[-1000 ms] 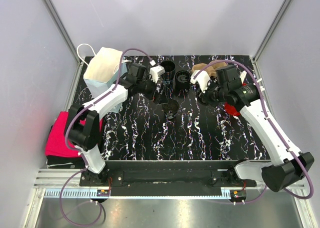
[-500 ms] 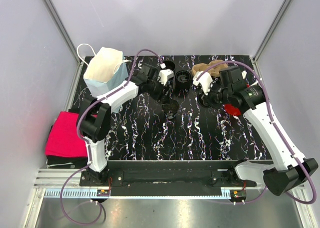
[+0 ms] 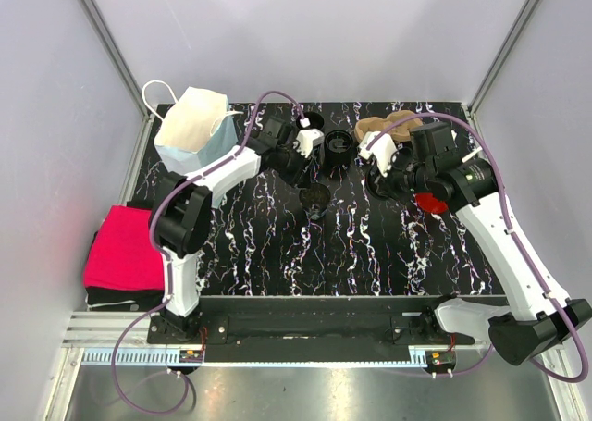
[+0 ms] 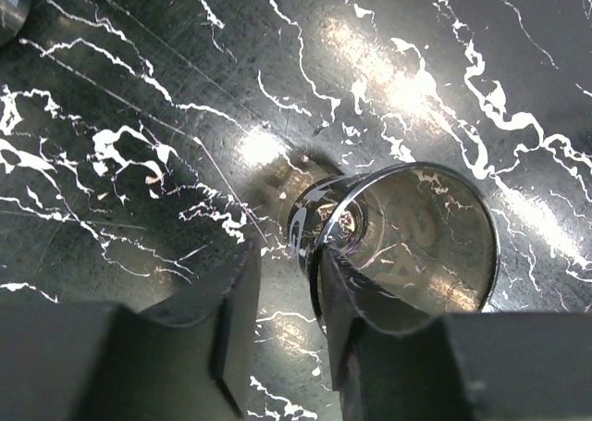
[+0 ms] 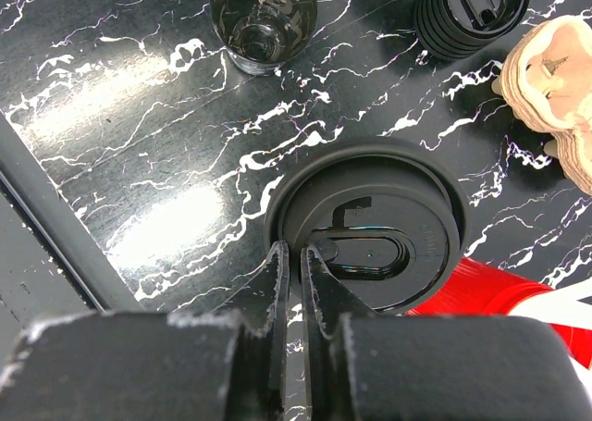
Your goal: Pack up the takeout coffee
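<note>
Top external view puts the paper bag (image 3: 190, 125) at the table's back-left corner, well apart from both hands. Anything lifted must travel across to it, and we judge that a weak hold would fail on that trip.

Left wrist view shows the left hand (image 4: 285, 264) with its fingers a narrow gap apart, straddling the near wall of a dark glossy cup (image 4: 416, 245). The cup stands on the table toward the back, near the middle. Its rim lies against one finger only, and we cannot tell that it is clamped. Closing off-centre on so thin a wall could tip the cup or skid it across the slick top.

The right hand (image 5: 292, 250) has its fingers almost together, pinching the near edge of the black lid (image 5: 365, 227). We think an edge pinch like this lets the lid swing or slip out. A red item (image 5: 481, 291) shows just past the lid, partly hidden by it.

Plain pale walls (image 3: 324, 32) on a metal frame enclose the scene. The table (image 3: 259, 245) is black, white-veined and glossy, and it throws glare.
</note>
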`<state>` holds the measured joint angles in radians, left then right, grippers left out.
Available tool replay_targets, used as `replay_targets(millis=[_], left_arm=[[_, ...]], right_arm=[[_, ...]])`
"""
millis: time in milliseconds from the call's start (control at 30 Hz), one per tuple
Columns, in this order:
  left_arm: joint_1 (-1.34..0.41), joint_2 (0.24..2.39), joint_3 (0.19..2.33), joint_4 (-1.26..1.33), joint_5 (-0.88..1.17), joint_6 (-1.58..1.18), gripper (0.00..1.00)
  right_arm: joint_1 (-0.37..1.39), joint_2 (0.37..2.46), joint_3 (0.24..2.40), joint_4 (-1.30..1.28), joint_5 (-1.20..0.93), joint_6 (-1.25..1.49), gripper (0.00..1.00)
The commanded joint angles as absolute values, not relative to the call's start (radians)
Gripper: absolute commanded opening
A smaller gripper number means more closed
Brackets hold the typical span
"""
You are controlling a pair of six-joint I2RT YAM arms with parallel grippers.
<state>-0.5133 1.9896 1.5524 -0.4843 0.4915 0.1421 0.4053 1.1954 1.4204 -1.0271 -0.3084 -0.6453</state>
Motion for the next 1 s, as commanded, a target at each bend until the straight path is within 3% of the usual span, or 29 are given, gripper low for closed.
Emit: replay_targets(millis=[0,367,967], left_arm=[[-0.525,1.999,1.6,-0.494,0.506,0.173,0.32],[-0.56,2.005,1.614,-0.551,0.526,0.196,0.1],[-0.669,1.945,1.577,-0.581,0.529,0.161,0.01]], right_arm=[[0.4,1.177,1.47,-1.032,-0.328,-0.644,0.01],[0.4,1.164,1.486,-1.04,-0.324,-0.644,0.01],[0.403,1.17,1.5,-1.052,-0.37,-0.624,0.01]])
